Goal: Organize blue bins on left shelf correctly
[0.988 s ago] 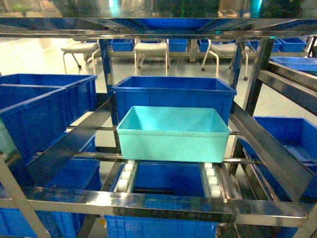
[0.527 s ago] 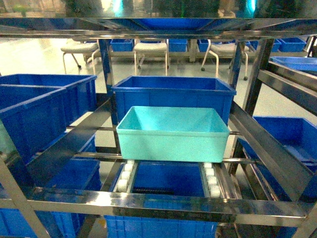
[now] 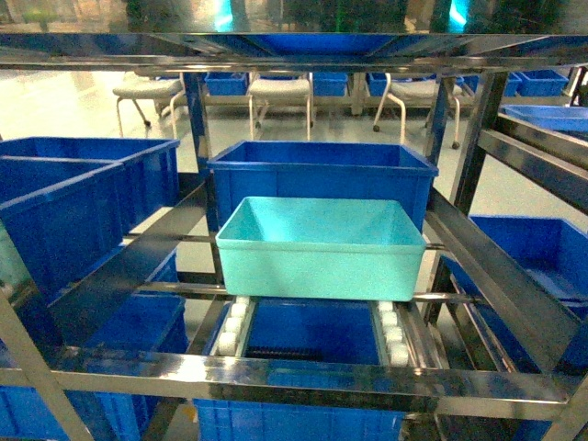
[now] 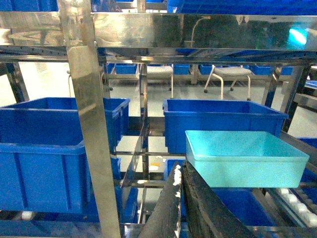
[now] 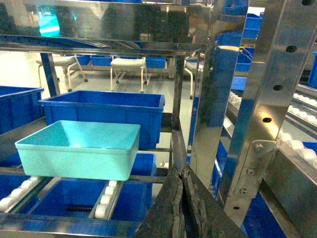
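Turquoise plastic marks the one light bin (image 3: 321,246) on the stainless-steel shelf (image 3: 303,377); it sits empty on two tracks of white rollers (image 3: 231,327) in the middle bay, its back wall close against a dark royal-blue crate (image 3: 322,173) behind it. More royal-blue crates (image 3: 64,207) fill the bay to the left, and another (image 3: 308,335) stands on the level below. Beyond the rack, white chairs (image 3: 280,92) stand on a pale floor. The left hand (image 4: 179,208) shows only in its wrist view, fingers pressed together, low in front of the turquoise bin's near left corner and apart from it. The right hand (image 5: 182,208), likewise closed on nothing, hangs beside a shelf upright (image 5: 210,84), to the bin's right.
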